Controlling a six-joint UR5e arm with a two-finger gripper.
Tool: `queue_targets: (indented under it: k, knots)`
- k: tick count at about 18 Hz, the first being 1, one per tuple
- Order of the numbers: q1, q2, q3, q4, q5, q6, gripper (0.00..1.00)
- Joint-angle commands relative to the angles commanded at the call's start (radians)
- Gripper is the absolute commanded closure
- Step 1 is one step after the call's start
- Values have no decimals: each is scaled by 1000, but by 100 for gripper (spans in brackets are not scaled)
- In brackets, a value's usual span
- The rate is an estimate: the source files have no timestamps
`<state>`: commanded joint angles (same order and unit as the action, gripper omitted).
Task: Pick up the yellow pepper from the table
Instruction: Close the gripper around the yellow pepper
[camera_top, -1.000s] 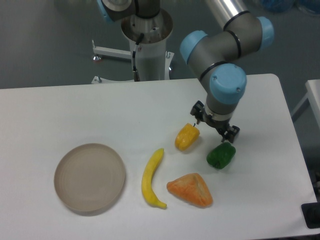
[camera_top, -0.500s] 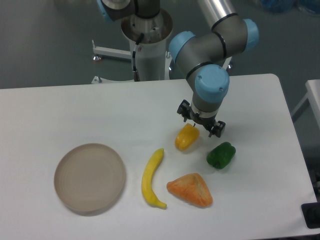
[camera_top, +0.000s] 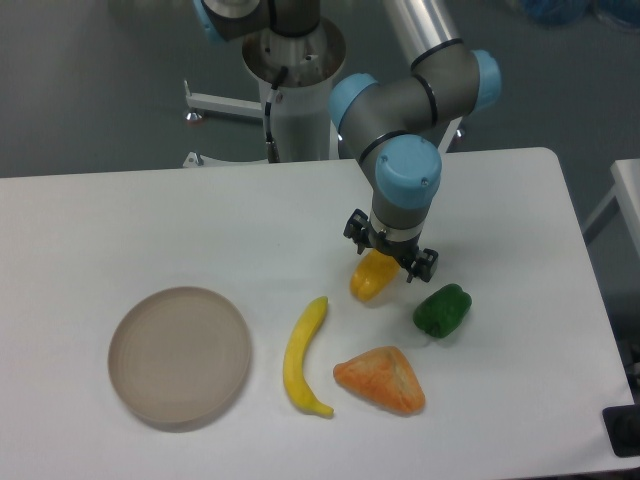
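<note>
Fingers of the gripper (camera_top: 390, 248) are spread apart and hang directly over the upper end of the yellow pepper (camera_top: 371, 278), grasping nothing. The pepper lies on the table (camera_top: 120, 220) right of centre and a little nearer the back edge than the front, tilted with its lower end toward the front-left. Just beside it toward the right edge sits a green pepper (camera_top: 442, 309); an orange wedge (camera_top: 381, 380) lies near the front edge, a banana (camera_top: 303, 355) curves to the pepper's front-left, and a round plate (camera_top: 179, 354) rests well apart toward the left edge. The step in hand looks like the final lining-up before the descent. To do it well, the gripper should probably be centred over the pepper's widest part rather than its top end, with the fingers set across the narrow axis so the glossy, lobed skin does not squirt out. A straight, slow drop should keep the far finger off the green pepper.
</note>
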<state>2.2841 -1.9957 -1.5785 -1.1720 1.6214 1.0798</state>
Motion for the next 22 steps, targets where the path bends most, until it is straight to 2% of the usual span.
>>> queue_targets:
  k: [15,16,17,18,19,22]
  knots:
    - [-8,-3,-41,3,3,3,2]
    - [-8,-2,-40,3,3,3,15]
    - [-6,-2,-37,3,3,6,39]
    - [-6,-2,-35,3,3,8,47]
    - [-6,-2,-34,3,3,8,55]
    - [-5,2,-23,2,3,15,61]
